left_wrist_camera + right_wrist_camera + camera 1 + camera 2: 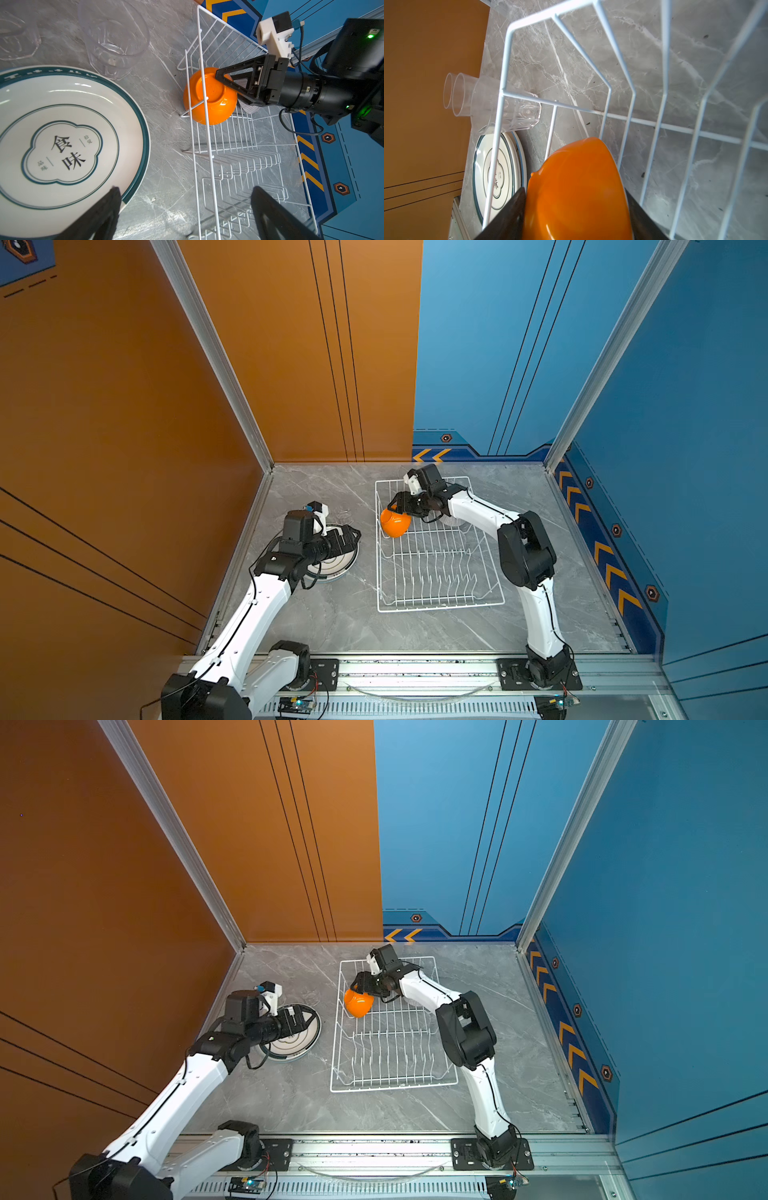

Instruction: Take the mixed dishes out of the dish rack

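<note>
Underneath the dish rack (440, 607), grey marble tabletop (332, 614); orange wall (124, 406), blue wall (685, 406).

The dish rack (440, 607) (395, 1088), a white wire basket with rows of upright prongs, stands right of centre on the surface. At its far left corner the glossy orange bowl (395, 523) (359, 1003) (209, 99) (577, 187) is tipped on its side against the rack's left wall, foot ring facing outward. Just beside it inside the rack is a white bowl with fine dark lines (249, 108), mostly hidden. Left of the rack and apart from it, a stack of plates (336, 568) (305, 1036) (62, 135) (496, 172) lies flat; the top one is white with a dark teal rim and a centre emblem. Clear glasses (114, 41) (500, 106) stand upright just beyond the stack.
</note>
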Robot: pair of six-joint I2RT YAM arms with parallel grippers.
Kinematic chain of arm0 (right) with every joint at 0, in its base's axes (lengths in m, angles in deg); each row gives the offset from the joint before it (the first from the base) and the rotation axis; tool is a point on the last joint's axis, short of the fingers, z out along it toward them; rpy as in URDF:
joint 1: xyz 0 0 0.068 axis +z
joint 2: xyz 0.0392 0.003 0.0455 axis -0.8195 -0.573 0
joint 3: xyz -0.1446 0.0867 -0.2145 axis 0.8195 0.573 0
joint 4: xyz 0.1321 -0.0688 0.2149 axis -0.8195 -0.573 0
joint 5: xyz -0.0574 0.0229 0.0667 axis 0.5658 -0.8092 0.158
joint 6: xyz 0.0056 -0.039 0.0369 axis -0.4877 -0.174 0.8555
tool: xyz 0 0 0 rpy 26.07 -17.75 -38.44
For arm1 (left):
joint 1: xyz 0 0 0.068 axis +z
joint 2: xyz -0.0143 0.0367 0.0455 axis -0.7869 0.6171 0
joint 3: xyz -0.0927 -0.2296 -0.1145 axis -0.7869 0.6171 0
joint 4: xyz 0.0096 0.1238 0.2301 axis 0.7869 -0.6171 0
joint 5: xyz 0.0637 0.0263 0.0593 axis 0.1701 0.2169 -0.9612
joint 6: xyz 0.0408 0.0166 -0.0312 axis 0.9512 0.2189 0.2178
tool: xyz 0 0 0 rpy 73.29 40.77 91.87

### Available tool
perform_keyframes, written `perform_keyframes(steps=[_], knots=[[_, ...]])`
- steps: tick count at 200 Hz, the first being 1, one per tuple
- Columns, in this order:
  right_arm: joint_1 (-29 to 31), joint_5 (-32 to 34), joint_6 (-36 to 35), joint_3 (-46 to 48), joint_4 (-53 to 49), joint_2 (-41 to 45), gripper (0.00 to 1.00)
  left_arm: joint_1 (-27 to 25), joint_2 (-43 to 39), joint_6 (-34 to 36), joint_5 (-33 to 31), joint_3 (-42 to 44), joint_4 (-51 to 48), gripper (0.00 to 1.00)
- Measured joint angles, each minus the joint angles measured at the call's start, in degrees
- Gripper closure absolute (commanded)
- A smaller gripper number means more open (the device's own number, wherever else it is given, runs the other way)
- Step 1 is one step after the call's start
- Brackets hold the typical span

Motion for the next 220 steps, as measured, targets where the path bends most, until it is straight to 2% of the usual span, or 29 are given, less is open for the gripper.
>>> perform_keyframes(steps=[114, 127, 141, 151, 220], knots=[[1.33, -1.44, 1.07, 7.82, 0.79, 7.37, 0.44, 0.00, 0.00, -0.02, 0.00, 0.00, 0.00, 0.02], [1.38, -1.57, 1.51, 8.94, 1.36, 7.37, 0.47, 0.00, 0.00, -0.02, 0.00, 0.00, 0.00, 0.02], [1.38, -1.64, 2.45, 10.40, 2.73, 7.37, 0.59, 0.00, 0.00, -0.02, 0.00, 0.00, 0.02, 0.02], [1.29, -3.02, 4.28, 11.45, 4.15, 7.52, 0.64, 0.00, 0.00, -0.02, 0.00, 0.00, 0.00, 0.02], [1.75, -2.43, 6.93, 13.66, 9.81, 8.00, 0.67, 0.00, 0.00, -0.02, 0.00, 0.00, 0.00, 0.02]])
